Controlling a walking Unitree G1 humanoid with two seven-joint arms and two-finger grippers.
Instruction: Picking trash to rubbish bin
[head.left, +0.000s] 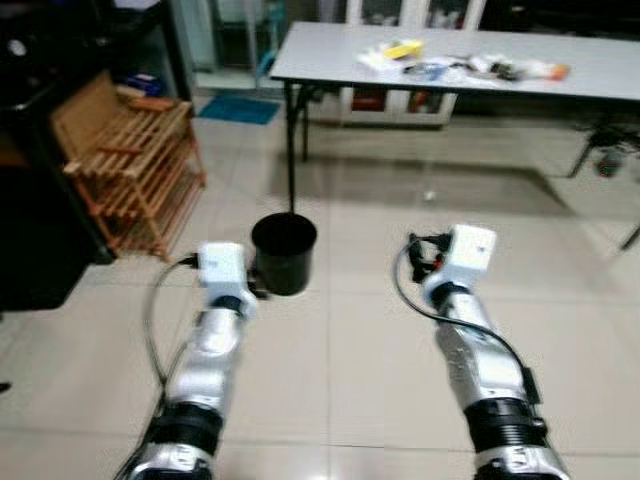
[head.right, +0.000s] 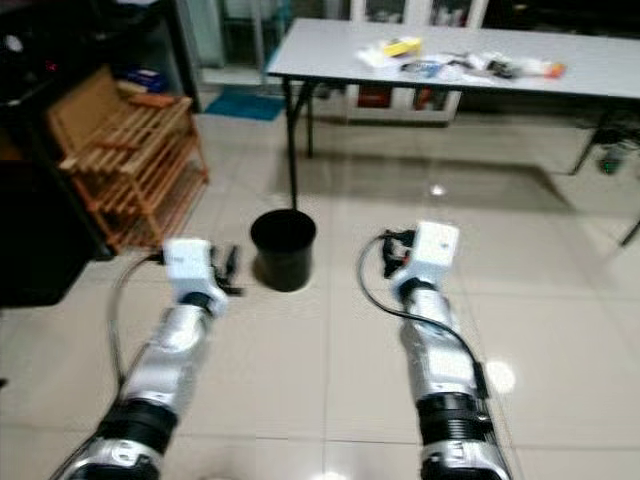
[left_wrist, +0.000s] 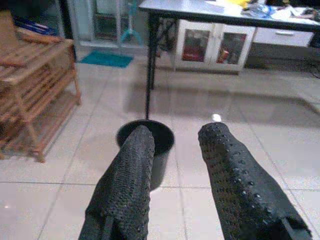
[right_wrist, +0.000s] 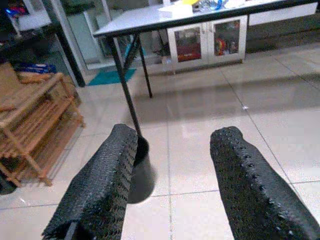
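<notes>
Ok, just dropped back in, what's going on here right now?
The robot stands on the tiled floor facing a black rubbish bin that sits by the leg of a grey table. Both arms are stretched forward with nothing held: the left pincer is open and aimed at the bin, the right pincer is open too. The trash, wrappers and other small bits, lies on the tabletop beyond the bin. A wooden rack stands to the robot's left.
</notes>
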